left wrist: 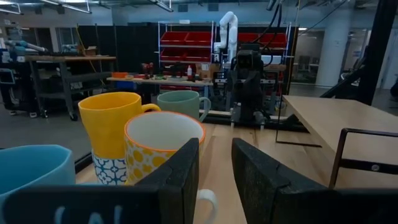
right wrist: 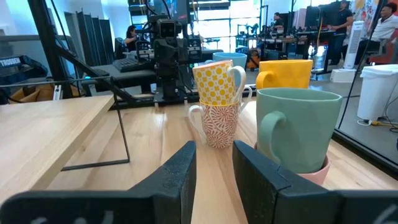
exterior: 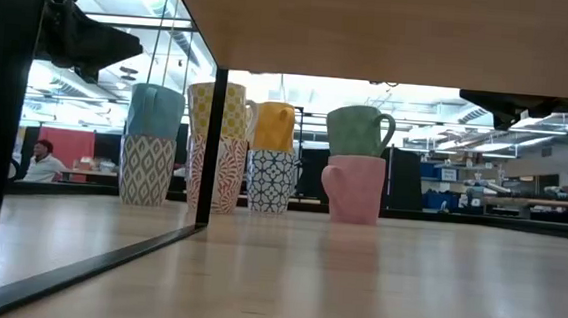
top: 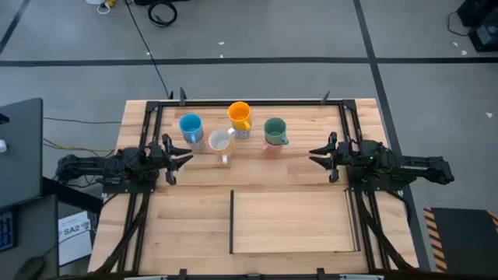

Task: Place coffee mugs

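Observation:
The coffee mugs stand in four stacks of two at the table's far middle. A blue mug [top: 191, 126] sits on a grey-patterned one [exterior: 147, 169]. A yellow-dotted mug [top: 221, 142] tops a red-patterned one [exterior: 225, 175]. An orange mug [top: 239, 115] sits on a blue-patterned one [exterior: 270, 181]. A green mug [top: 274, 131] sits on a pink one [exterior: 354, 189]. My left gripper [top: 185, 159] hovers open left of the stacks, its fingers [left wrist: 180, 168] level and pointing at them. My right gripper [top: 315, 158] hovers open on their right, facing them.
A raised wooden board [top: 292, 222] with a black edge fills the near middle of the table, between the arms. A black metal frame [top: 257, 103] runs along the far edge and down both sides. Bare tabletop lies between each gripper and the stacks.

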